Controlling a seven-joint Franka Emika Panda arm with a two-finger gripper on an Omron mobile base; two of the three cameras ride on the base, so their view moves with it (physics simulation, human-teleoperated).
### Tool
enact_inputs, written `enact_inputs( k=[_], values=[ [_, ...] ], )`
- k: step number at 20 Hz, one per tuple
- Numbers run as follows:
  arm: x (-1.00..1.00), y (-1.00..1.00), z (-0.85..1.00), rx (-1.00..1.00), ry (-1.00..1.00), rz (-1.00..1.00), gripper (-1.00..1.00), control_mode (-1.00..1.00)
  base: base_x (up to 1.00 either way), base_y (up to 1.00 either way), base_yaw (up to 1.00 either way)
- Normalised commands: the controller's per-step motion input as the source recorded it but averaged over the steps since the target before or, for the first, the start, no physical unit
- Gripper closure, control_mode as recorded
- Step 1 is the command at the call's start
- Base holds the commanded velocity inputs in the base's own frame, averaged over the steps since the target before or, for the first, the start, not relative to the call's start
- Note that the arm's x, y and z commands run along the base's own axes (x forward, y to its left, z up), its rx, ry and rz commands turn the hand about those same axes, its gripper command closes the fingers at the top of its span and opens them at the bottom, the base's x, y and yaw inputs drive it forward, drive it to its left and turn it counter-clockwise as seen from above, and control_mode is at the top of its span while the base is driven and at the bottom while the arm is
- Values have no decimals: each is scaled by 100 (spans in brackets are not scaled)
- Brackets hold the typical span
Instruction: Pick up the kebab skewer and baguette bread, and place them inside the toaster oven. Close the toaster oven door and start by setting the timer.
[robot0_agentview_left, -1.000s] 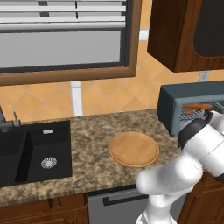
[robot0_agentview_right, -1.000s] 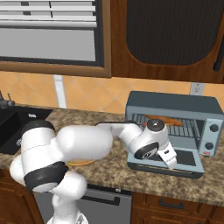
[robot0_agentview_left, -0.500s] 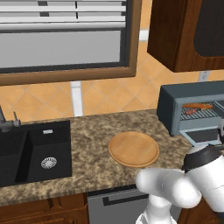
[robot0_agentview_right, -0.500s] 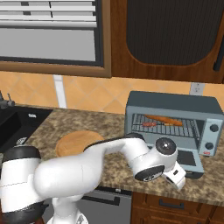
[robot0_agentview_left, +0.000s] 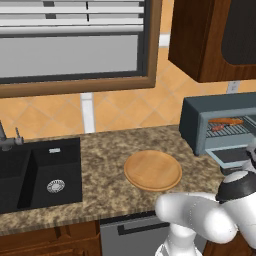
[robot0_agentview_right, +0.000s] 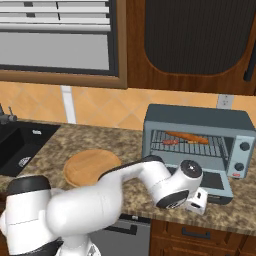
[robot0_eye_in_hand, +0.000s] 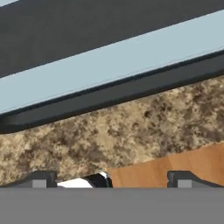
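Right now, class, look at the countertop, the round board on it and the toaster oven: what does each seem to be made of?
Countertop: looks like polished granite, from its brown and grey speckle.
Round board: seems to be wood, with a pale tan, even matte face.
Toaster oven: probably painted or brushed metal, judging by its smooth blue-grey shell; its rack looks like thin metal wire.

The arm reaches low and forward, gripper (robot0_eye_in_hand: 108, 179) jaws spread wide.

The scene was evenly and brightly lit, with no single light source revealed. Only soft shading was cast inside the toaster oven (robot0_agentview_right: 197, 142). No glare was seen. The hand view's close granite countertop (robot0_eye_in_hand: 131, 127) was rendered coarse and blurred.
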Motion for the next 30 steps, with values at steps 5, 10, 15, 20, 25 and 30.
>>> enact_inputs(
  k=[5, 10, 15, 20, 25, 30],
  values=[
    [5, 0, -32, 0, 24, 38, -100, -100, 0, 0, 0],
    [29, 0, -19, 0, 4, 27, -100, -100, 0, 0, 0],
    [20, 0, -32, 0, 0, 9, -100, -100, 0, 0, 0],
    [26, 0, -40, 0, 0, 0, -100, -100, 0, 0, 0],
    [28, 1, -32, 0, 0, 0, -100, -100, 0, 0, 0],
    [60, 4, -8, 0, 0, 0, -100, -100, 0, 0, 0]
  ],
)
